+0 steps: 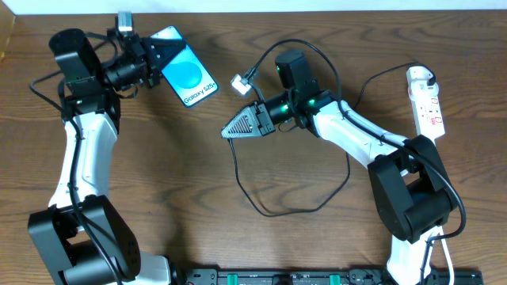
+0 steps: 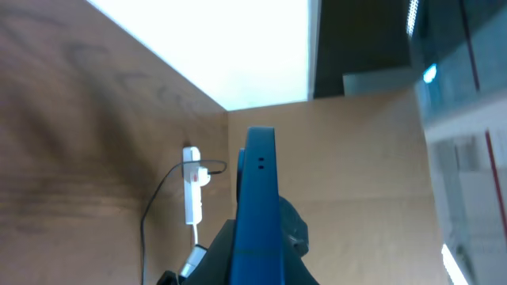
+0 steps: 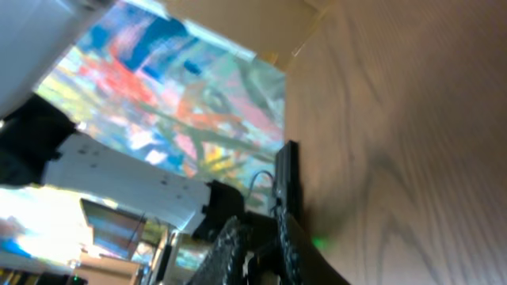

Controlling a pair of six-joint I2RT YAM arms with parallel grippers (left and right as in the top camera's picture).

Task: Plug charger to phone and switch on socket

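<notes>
My left gripper (image 1: 152, 57) is shut on the top end of the phone (image 1: 188, 77) and holds it off the table at the back left, its blue "Galaxy S25" screen facing up. In the left wrist view the phone (image 2: 260, 182) shows edge-on between the fingers (image 2: 253, 257). My right gripper (image 1: 236, 127) lies on its side in the middle, shut on the charger's thin black cable (image 1: 261, 210). The white and silver wrist camera (image 1: 242, 83) stands just above the gripper, a short gap from the phone's lower end. The adapter (image 1: 420, 77) sits in the socket strip (image 1: 428, 107).
The charger cable loops wide over the table in front of the right arm. The socket strip lies along the right edge and also shows far off in the left wrist view (image 2: 192, 190). Thick black robot cables arc over both wrists. A black rail (image 1: 277, 277) runs along the front edge.
</notes>
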